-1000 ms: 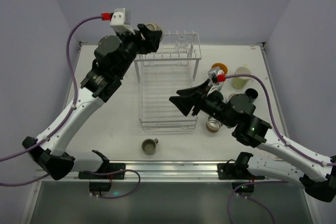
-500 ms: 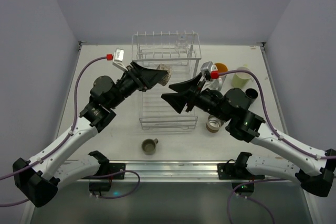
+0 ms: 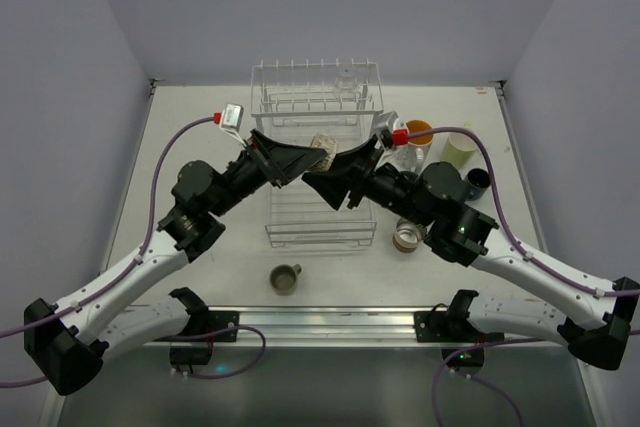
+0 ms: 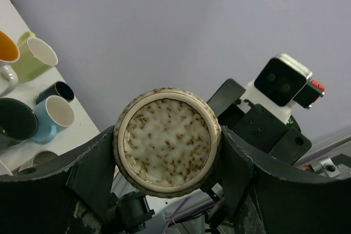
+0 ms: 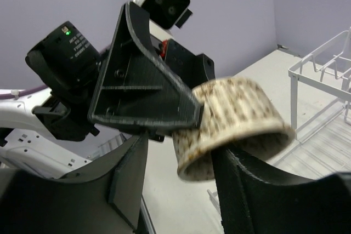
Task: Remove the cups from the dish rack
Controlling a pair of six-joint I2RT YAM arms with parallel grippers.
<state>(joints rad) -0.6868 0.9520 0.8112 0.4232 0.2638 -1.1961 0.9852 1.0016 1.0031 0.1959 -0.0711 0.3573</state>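
My left gripper (image 3: pixel 318 153) is shut on a tan speckled cup (image 3: pixel 323 146) and holds it in the air above the white wire dish rack (image 3: pixel 318 219). The left wrist view shows the cup's base (image 4: pixel 167 141) clamped between both fingers (image 4: pixel 92 175). My right gripper (image 3: pixel 336 165) is open and faces the left one. In the right wrist view the cup (image 5: pixel 237 114) lies on its side partly between my open right fingers (image 5: pixel 258 187); I cannot tell whether they touch it. A clear glass (image 3: pixel 346 76) stands on the rack's upper shelf.
Right of the rack stand an orange-inside cup (image 3: pixel 419 132), a pale yellow-green cup (image 3: pixel 460 147), a dark cup (image 3: pixel 480 179) and a brown cup (image 3: pixel 407 237). A small olive cup (image 3: pixel 285 279) sits in front of the rack. A light blue cup (image 4: pixel 55 116) shows in the left wrist view.
My left gripper has carried the tan cup from beside the upper shelf down to above the lower basket. My right gripper has moved up and left until the cup is between its fingers.
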